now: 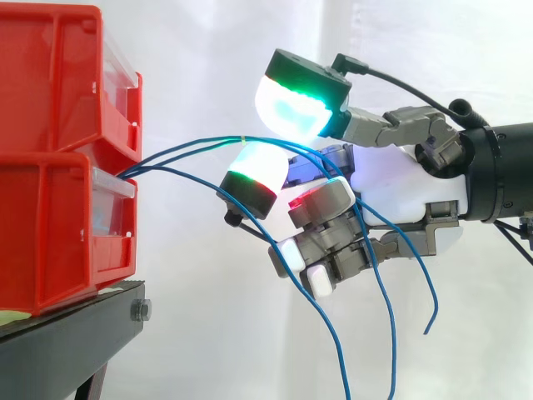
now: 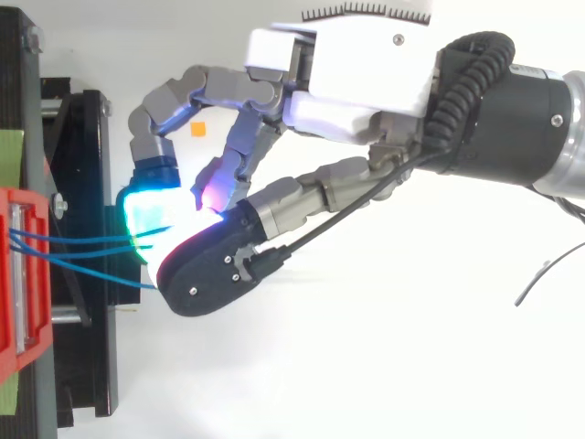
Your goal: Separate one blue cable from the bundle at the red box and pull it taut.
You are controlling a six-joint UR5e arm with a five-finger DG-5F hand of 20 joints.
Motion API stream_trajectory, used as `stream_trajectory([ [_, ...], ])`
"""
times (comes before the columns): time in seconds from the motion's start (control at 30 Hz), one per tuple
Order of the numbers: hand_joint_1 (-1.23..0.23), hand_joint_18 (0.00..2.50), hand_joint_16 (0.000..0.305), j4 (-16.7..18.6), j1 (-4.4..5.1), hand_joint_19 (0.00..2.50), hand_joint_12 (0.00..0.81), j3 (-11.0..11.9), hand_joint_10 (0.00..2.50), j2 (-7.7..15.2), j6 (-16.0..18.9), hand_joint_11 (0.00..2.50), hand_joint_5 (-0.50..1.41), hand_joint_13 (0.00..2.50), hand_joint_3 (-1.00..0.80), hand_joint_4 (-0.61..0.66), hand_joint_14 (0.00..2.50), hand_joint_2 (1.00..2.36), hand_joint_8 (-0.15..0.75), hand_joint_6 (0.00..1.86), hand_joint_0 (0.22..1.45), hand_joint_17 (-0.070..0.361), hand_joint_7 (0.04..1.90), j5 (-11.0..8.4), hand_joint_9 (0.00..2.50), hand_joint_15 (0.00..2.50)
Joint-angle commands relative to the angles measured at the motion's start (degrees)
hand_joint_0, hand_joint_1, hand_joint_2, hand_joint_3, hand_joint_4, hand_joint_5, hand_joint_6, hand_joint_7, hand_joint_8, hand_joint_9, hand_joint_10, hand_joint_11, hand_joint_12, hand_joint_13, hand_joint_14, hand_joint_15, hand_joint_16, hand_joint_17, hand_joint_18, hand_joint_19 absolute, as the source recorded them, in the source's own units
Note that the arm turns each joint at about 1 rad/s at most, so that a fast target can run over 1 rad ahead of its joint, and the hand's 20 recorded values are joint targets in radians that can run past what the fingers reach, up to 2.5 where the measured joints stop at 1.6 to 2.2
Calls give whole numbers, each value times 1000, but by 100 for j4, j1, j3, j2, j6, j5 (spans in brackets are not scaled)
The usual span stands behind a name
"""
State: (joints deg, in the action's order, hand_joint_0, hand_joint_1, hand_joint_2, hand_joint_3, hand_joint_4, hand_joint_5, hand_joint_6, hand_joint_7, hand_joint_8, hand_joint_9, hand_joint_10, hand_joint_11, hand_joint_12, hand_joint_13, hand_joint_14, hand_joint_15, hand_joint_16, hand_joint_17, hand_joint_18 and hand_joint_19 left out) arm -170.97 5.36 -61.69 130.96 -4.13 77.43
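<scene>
Several thin blue cables (image 1: 191,146) leave the gap between the two stacked red bins (image 1: 58,92) and run right into my hand (image 1: 400,187). A small yellow-green tie sits on the upper strand. The hand's fingers are curled. One blue cable passes between a large green-white pad (image 1: 296,104) above and a green-red pad (image 1: 254,175) below, then on through the curled lower fingers. The loose cable ends (image 1: 383,292) hang down below the hand. From above, the hand (image 2: 347,82) reaches left to the cables (image 2: 82,242) just off the red bin (image 2: 23,274).
The bins stand on a black stand (image 1: 67,333) at the left, with a bolt on its front edge. A white curtain fills the background. To the right of the bins is free air. A small orange mark (image 2: 196,128) lies on the white ground.
</scene>
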Motion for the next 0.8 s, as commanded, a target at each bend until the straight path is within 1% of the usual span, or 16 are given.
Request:
stream_trajectory([
  [0.0, -661, 866, 48, -7, 0, 766, 395, 8, 29, 0, 0, 1216, -165, 907, -500, 67, 23, 1000, 352, 855, 543, 108, 1141, 0, 1281, 646],
  [0.07, -658, 863, 47, 2, 0, 767, 392, -1, 30, 0, 0, 1198, -162, 906, -500, 68, 23, 1000, 351, 852, 552, 107, 1146, 0, 1281, 643],
  [0.13, -629, 851, 46, 2, 9, 779, 384, -1, 29, 0, 0, 1212, -156, 900, -500, 67, 23, 1000, 347, 847, 594, 103, 1170, 0, 1293, 645],
  [0.2, -639, 851, 46, 20, 0, 780, 379, -1, 30, 0, 0, 1213, -153, 903, -500, 54, 23, 1000, 341, 847, 617, 103, 1187, 0, 1297, 651],
  [0.37, -718, 860, 46, 2, 0, 781, 382, -1, 30, 0, 0, 1225, -151, 907, -358, 39, 22, 1012, 344, 858, 632, 102, 1204, 0, 1297, 650],
  [0.5, -791, 857, 46, 20, 0, 772, 383, -1, 30, 0, 0, 1233, -153, 904, -285, 26, 22, 1017, 351, 863, 644, 103, 1225, 0, 1288, 654],
  [0.7, -871, 850, 45, 11, 0, 759, 382, -1, 31, 0, 0, 1232, -161, 893, -271, -35, 22, 1019, 348, 875, 698, 102, 1258, 0, 1260, 646],
  [0.77, -892, 834, 45, 11, -9, 745, 381, -1, 30, 0, 0, 1241, -167, 885, -312, -62, 24, 1017, 342, 882, 729, 101, 1255, 0, 1244, 646],
])
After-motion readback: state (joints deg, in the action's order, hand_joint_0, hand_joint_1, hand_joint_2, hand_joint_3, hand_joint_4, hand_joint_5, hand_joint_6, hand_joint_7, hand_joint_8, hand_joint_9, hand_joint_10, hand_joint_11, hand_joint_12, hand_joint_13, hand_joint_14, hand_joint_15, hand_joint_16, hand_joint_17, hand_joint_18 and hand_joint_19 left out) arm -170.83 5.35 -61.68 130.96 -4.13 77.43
